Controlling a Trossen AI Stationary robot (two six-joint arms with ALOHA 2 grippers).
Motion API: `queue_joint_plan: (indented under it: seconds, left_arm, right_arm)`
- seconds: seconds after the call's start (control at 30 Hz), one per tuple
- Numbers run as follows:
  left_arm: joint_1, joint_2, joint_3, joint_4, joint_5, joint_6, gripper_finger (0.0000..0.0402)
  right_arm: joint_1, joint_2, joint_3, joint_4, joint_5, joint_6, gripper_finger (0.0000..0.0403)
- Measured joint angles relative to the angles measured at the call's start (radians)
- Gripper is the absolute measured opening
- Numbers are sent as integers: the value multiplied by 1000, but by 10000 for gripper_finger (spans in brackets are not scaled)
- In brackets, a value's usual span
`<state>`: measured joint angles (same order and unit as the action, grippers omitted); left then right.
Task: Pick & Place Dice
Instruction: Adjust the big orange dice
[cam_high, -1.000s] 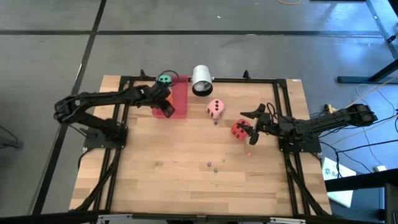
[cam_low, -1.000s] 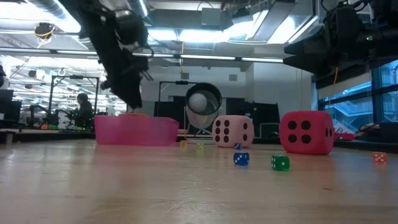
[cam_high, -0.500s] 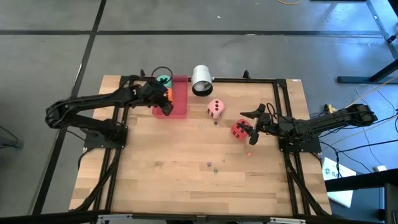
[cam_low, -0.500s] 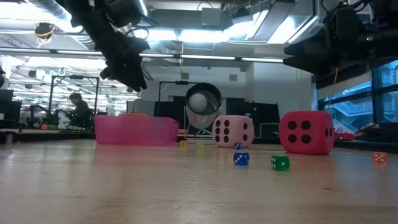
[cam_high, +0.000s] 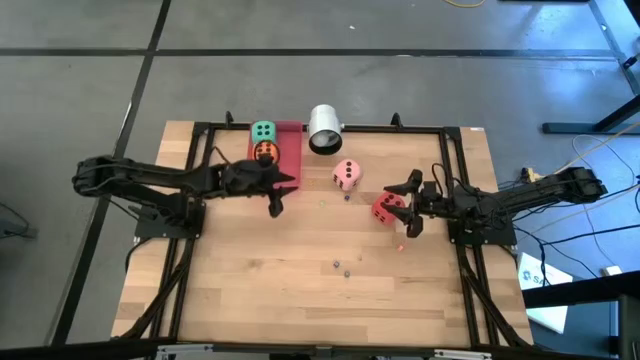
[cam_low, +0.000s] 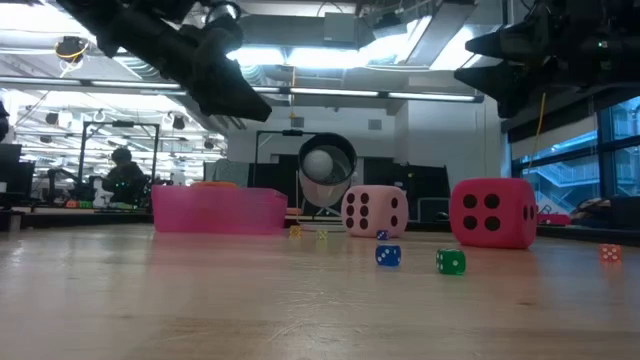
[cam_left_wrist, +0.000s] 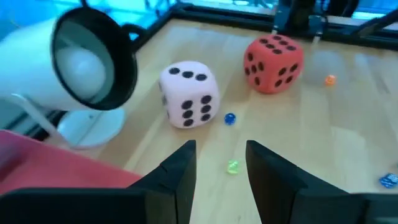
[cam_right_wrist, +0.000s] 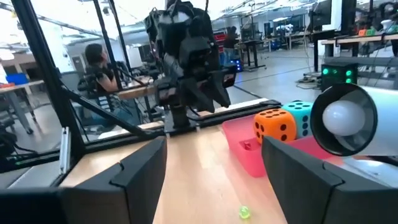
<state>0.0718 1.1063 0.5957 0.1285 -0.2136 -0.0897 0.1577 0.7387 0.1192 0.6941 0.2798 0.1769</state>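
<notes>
While the left gripper (cam_high: 277, 196) hangs above the bare wood just beside the pink tray (cam_high: 288, 163), its two fingers (cam_left_wrist: 179, 171) stand a little apart with nothing between them, and the left wrist view looks past them toward the dice farther along the table. Inside that tray sit the green die (cam_high: 264, 131) and the orange die (cam_high: 266, 152), touching one another, the green one nearer the table's far edge. Next comes the white cylinder (cam_high: 324, 128), held up on a stand at the far edge. Near it the pink die (cam_high: 347, 174) rests on the table, with a few tiny dice (cam_low: 388, 256) scattered close by. Beside it stands the red die (cam_high: 386, 208), and the right gripper (cam_high: 412, 203) hovers at it with fingers (cam_right_wrist: 138, 165) spread wide, clamping nothing; whether they touch the die cannot be told.
</notes>
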Motion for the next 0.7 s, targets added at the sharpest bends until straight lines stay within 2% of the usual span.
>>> queue_joint_plan:
  seconds: [0.13, 0.23, 0.4, 0.5, 0.7]
  left_arm:
    - [-9, 1, -17, -65, -141, -22, 129]
    - [2, 1, -16, -53, -220, 12, 128]
    - [91, 2, -2, -25, -262, 112, 127]
    - [185, 20, 17, -69, -211, 133, 127]
    - [373, 106, 96, -178, 4, 167, 127]
  right_arm:
    - [0, 0, 23, -6, 0, -2, 261]
    - [0, 0, 48, -22, 4, -48, 261]
    - [0, 0, 82, -103, 101, -111, 261]
    - [0, 0, 85, -116, 117, -114, 261]
    - [0, 0, 85, -128, 121, -129, 261]
